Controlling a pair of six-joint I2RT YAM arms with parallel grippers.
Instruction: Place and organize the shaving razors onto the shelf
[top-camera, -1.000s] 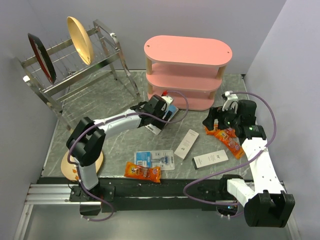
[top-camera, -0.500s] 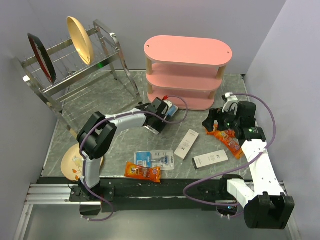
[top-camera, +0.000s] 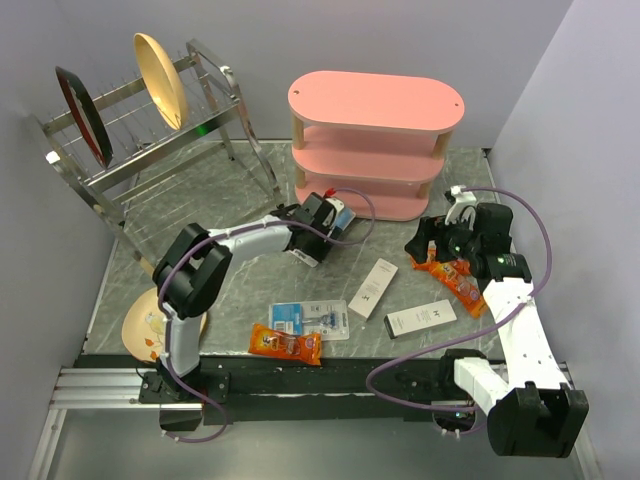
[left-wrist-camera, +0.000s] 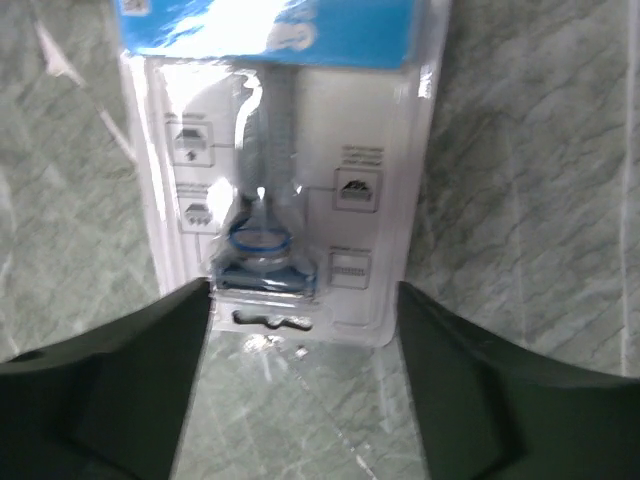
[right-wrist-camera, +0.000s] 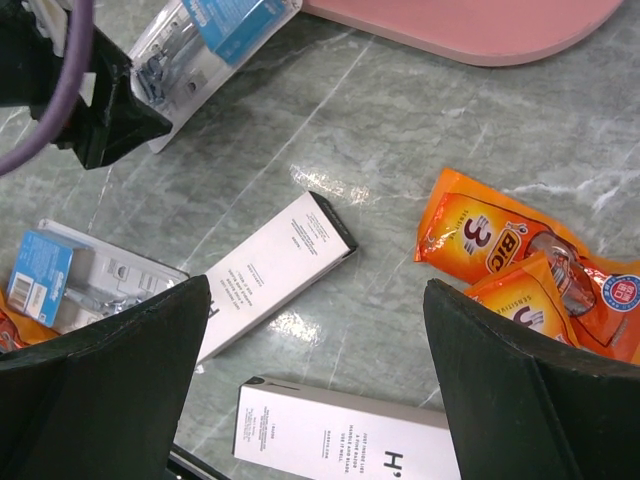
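One razor pack (left-wrist-camera: 280, 170) lies flat on the table just in front of the pink shelf (top-camera: 375, 140). My left gripper (left-wrist-camera: 300, 300) is open, its fingers either side of the pack's near end. In the top view the gripper (top-camera: 322, 228) sits right at that pack (top-camera: 342, 216). The second razor pack (top-camera: 310, 318) lies flat near the table's front. It also shows in the right wrist view (right-wrist-camera: 60, 285). My right gripper (right-wrist-camera: 318, 290) is open and empty, hovering above the table to the right (top-camera: 440, 245).
Two white oblong boxes (top-camera: 372, 287) (top-camera: 420, 318) lie mid-table. Orange snack packets (top-camera: 458, 280) lie at the front (top-camera: 285, 343) and under the right arm. A metal dish rack (top-camera: 150, 130) with plates stands back left. A tan plate (top-camera: 140, 330) lies front left.
My left arm has shifted its elbow and moved the gripper a little closer to the razor pack by the shelf. The right arm has not moved.
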